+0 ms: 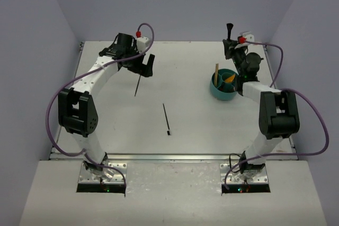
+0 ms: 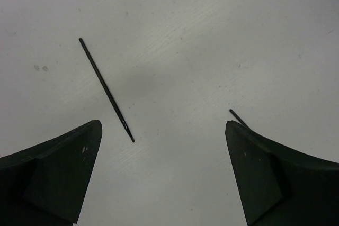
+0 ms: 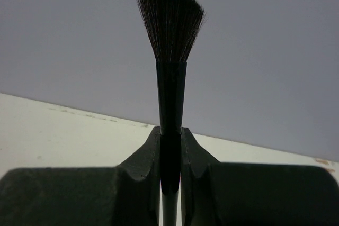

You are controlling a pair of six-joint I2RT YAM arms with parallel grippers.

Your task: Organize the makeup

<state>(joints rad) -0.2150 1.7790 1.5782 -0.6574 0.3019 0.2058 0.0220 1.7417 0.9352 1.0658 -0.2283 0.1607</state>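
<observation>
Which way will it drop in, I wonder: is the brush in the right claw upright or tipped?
Upright. The brush rises straight from the right claw, bristles on top, roughly square to the table behind it.

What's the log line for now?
left jaws open near thin brush | right jaws shut on fan brush | teal container holds sticks

Right gripper (image 3: 170, 137) is clamped on a black brush (image 3: 171, 86), with the handle pinched between both fingers (image 3: 144, 157). The brush stands upright in the centre of the view. Dark bristles fan out at the top, their edge sloping down to the right. The handle runs on down between the fingers. Behind it is a white table (image 3: 53, 130), low in the view, with a grey-violet wall (image 3: 265, 51) above.
</observation>
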